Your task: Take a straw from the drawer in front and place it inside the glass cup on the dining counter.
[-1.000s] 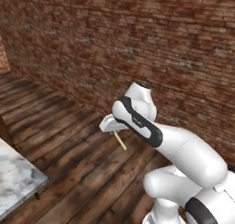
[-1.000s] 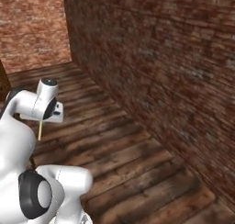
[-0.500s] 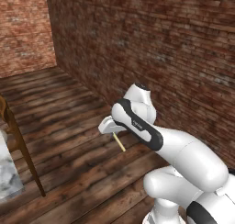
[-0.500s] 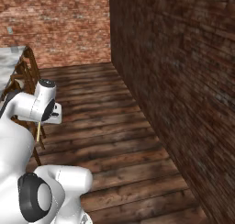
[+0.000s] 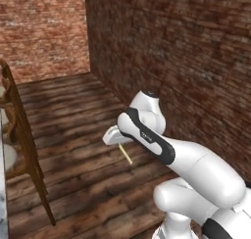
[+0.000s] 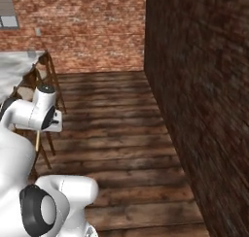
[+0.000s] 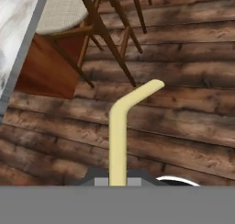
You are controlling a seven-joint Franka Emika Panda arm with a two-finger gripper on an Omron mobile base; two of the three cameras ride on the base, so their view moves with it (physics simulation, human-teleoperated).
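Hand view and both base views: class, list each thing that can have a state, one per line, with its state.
Straw: held in the end effector, bent near its tip, hanging over the wooden floor.
End effector: shut on the straw, raised above the floor.
Chair: upright beside the dining counter, unoccupied.
Dining counter: white marble edge in view, the straw not yet over it.
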